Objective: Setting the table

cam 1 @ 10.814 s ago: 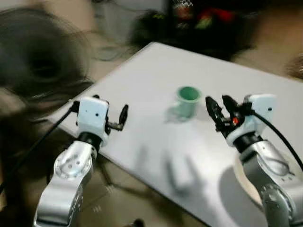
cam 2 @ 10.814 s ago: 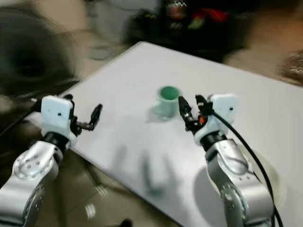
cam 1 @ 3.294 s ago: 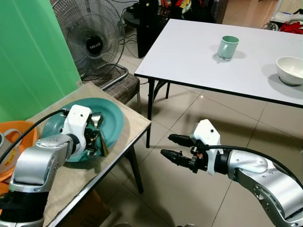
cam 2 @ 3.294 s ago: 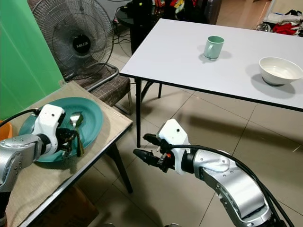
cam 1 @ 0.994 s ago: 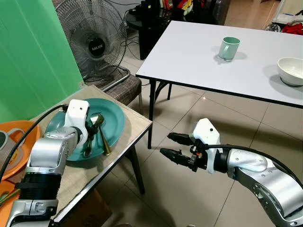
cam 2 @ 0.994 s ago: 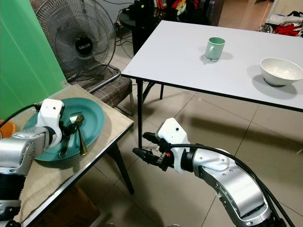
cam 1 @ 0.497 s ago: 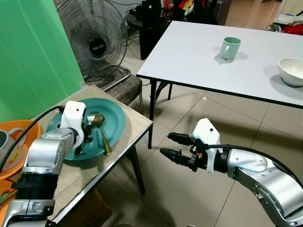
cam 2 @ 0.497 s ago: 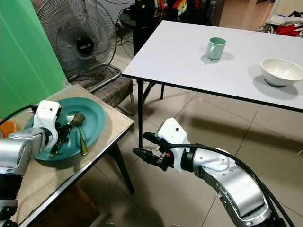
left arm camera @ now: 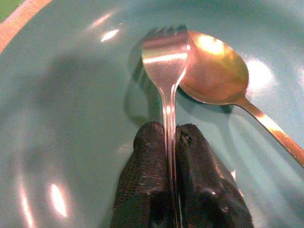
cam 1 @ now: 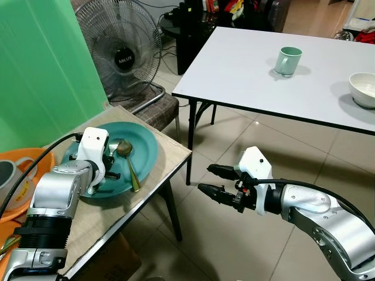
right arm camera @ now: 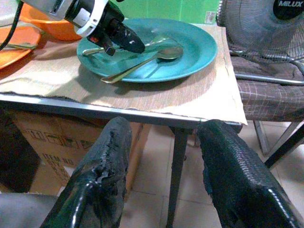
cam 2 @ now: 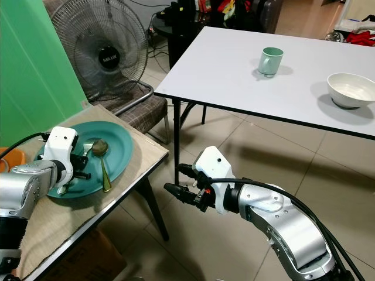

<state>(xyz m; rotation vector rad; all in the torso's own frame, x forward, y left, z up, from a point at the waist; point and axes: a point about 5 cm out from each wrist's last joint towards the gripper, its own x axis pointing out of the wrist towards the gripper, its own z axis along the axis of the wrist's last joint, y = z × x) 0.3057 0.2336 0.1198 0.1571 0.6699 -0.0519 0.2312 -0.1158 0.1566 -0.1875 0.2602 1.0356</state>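
A teal plate (cam 1: 143, 153) lies on a woven mat on the low side table at my left. My left gripper (cam 1: 111, 168) rests inside the plate, shut on the handle of a silver fork (left arm camera: 164, 56). The fork's tines lie beside the bowl of a golden spoon (left arm camera: 216, 72), which rests loose on the plate (right arm camera: 192, 50). My right gripper (cam 1: 208, 180) hangs open over the tiled floor, right of the side table, with nothing between its fingers (right arm camera: 102, 178). On the white dining table (cam 1: 240, 70) stand a green mug (cam 1: 287, 60) and a white bowl (cam 1: 364, 89).
A standing fan (cam 1: 123, 50) and a brown chair (cam 1: 159, 108) sit between the side table and the dining table. An orange basin (cam 1: 26, 175) lies at the far left. A green wall runs along the left. Tiled floor lies open between the two tables.
My left gripper has moved across and down to the plate and closed on the fork. The view has swung far round. The right arm has moved across and down.
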